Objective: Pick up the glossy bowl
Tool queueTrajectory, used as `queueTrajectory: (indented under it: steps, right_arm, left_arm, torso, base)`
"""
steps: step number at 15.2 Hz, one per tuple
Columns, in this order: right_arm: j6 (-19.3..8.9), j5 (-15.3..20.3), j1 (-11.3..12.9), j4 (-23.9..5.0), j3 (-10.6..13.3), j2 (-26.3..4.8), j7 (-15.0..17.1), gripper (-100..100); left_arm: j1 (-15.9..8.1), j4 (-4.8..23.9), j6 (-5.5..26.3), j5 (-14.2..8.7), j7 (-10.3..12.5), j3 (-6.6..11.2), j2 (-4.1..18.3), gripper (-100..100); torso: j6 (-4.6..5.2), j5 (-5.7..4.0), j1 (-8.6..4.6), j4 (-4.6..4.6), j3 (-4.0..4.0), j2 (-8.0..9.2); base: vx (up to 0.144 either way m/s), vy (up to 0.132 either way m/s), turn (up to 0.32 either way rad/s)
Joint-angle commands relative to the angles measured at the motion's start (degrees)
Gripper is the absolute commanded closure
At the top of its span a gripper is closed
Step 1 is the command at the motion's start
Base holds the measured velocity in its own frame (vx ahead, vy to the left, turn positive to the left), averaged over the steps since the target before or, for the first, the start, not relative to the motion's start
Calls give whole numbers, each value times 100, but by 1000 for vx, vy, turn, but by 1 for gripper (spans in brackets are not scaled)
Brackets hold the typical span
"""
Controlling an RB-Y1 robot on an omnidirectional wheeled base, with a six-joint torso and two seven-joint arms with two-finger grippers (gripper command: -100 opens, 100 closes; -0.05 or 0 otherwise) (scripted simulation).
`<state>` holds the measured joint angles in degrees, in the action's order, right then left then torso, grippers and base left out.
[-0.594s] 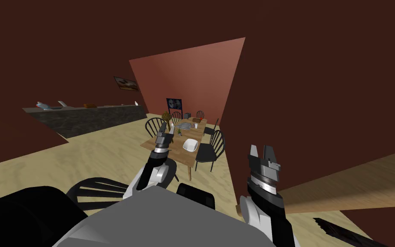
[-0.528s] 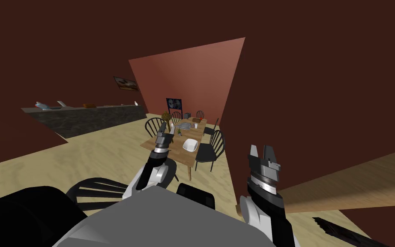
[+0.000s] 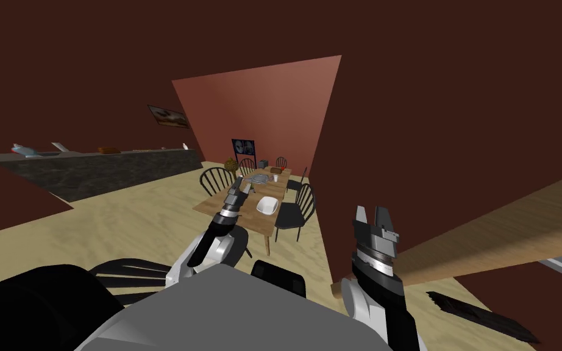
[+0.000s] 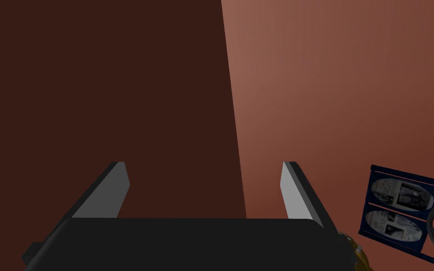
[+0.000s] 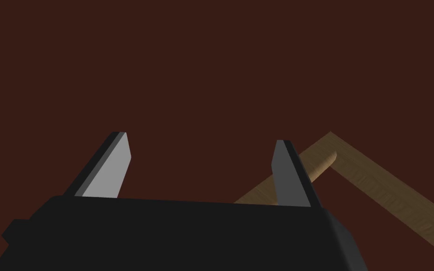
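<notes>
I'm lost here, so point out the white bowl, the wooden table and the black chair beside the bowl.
white bowl (image 3: 268,206), head view, its hollow.
wooden table (image 3: 253,220), head view, bare top nearest me.
black chair (image 3: 290,214), head view, its seat.

Clutter (image 3: 263,178) at the far end of the table (image 3: 260,222) is too small to identify.

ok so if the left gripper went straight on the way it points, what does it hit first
Probably the dark brown ceiling, close to its corner with the lighter reddish wall; nothing nearer shows ahead of the left gripper, though depth is unclear.
</notes>
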<state>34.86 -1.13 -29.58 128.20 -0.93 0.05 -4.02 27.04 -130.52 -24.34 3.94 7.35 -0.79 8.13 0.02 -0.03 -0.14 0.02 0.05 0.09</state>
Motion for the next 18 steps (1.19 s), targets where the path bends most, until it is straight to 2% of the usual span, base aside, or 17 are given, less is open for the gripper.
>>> queueTrajectory:
  steps: [1,2,3,4,7,10,13,14,15,16,17,18]
  right_arm:
    - [0,0,0,0,0,0,0,0]
    - [0,0,0,0,0,0,0,0]
    - [0,0,0,0,0,0,0,0]
    - [0,0,0,0,0,0,0,0]
    - [0,0,0,0,0,0,0,0]
    - [0,0,0,0,0,0,0,0]
    - [0,0,0,0,0,0,0,0]
    - [0,0,0,0,0,0,0,0]
    - [0,0,0,0,0,0,0,0]
    - [0,0,0,0,0,0,0,0]
    - [0,0,0,0,0,0,0,0]
    - [0,0,0,0,0,0,0,0]
  left_arm:
    - [43,34,258,-106,47,56,220,-100]
    - [64,69,391,-180,71,88,353,-100]
    - [64,69,449,-180,71,88,353,-100]
    - [86,107,597,-259,98,123,479,-100]
    - [110,147,874,-345,125,161,600,-100]
    - [161,236,1299,-530,185,243,826,-100]
    - [188,285,1608,-629,216,287,930,-100]
    - [216,335,1740,-732,248,333,1029,-100]
    - [216,335,1873,-732,248,333,1029,-100]
    - [216,335,1873,-732,248,333,1029,-100]
    - [244,387,2065,-838,280,380,1122,-100]
    - [244,387,2147,-838,280,380,1122,-100]
  torso:
    - [0,0,0,0,0,0]
    - [0,0,0,0,0,1]
    - [2,0,-1,0,0,1]
    - [0,0,-2,0,0,0]
    - [1,0,-3,0,0,0]
    - [0,0,-1,0,-1,-2]
    - [0,0,0,-1,-1,-1]
    - [0,0,0,0,-1,-2]
    - [2,0,0,-1,-1,-3]
    - [0,0,2,-1,-2,-3]
    - [-1,1,5,-1,-2,-5]
    - [1,1,5,-1,-3,-5]
  base:
    - [-21,-37,-107]
    - [-22,-44,-175]
    - [-18,-41,-126]
    - [-16,-40,-102]
    - [-15,-39,-105]
    - [-13,-40,-132]
    - [-13,-36,-107]
    - [-10,-36,-162]
    - [-6,-31,-142]
    - [-3,-18,-42]
    - [-3,-24,-107]
    - [-2,-27,-124]
